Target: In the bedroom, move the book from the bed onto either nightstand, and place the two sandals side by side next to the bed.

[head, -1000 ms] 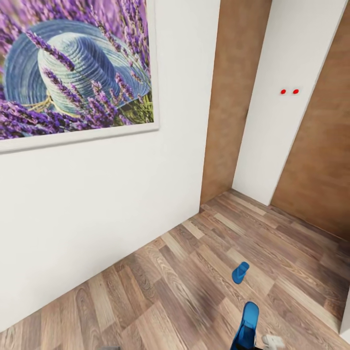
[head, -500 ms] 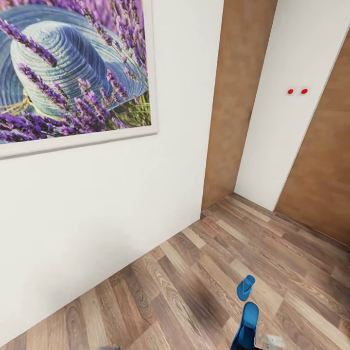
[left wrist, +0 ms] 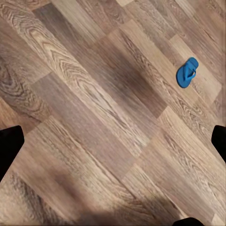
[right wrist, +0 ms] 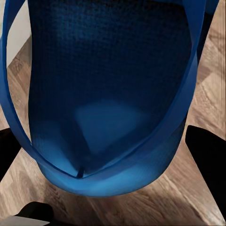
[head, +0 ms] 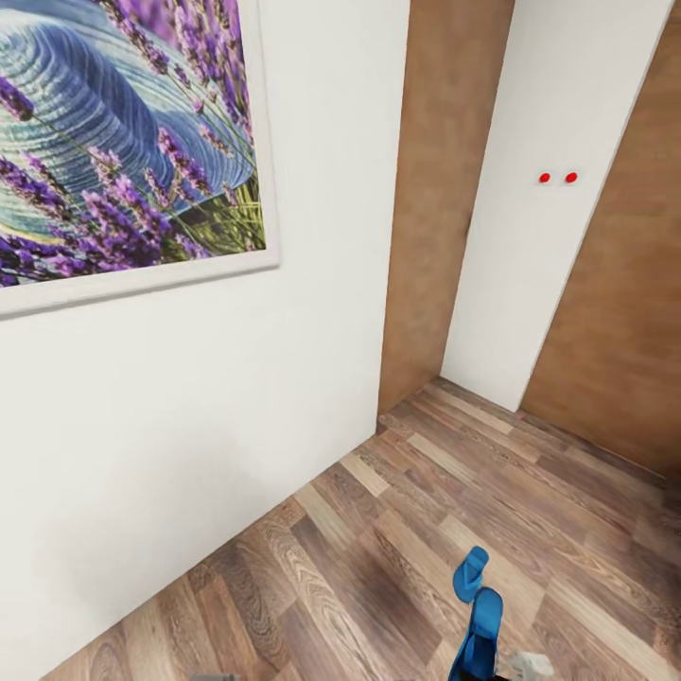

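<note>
One bright blue sandal (head: 470, 573) lies flat on the wood-plank floor (head: 378, 530) of the bedroom, and it is also in the left wrist view (left wrist: 187, 73). The second sandal (head: 482, 632) hangs above the floor at the head view's lower edge, held by my right gripper (right wrist: 110, 155). Its sole (right wrist: 108, 94) sits between the dark fingers (right wrist: 207, 153), and a white part of that gripper (head: 530, 665) pokes in beside it. My left gripper (left wrist: 113, 143) hangs open over bare floor, its fingertips (left wrist: 9, 146) wide apart. The book, bed and nightstand are out of view.
A white wall (head: 189, 407) with a large lavender-and-hat picture (head: 123, 151) stands close on the left. Brown wooden doors (head: 440, 189) flank a white wall section (head: 549, 236) with two red dots (head: 557, 177) ahead. Open floor runs to the right.
The whole view has shifted, so the camera has moved. The floor sandal now shows closer to the held one. The held sandal keeps its place in my right gripper.
</note>
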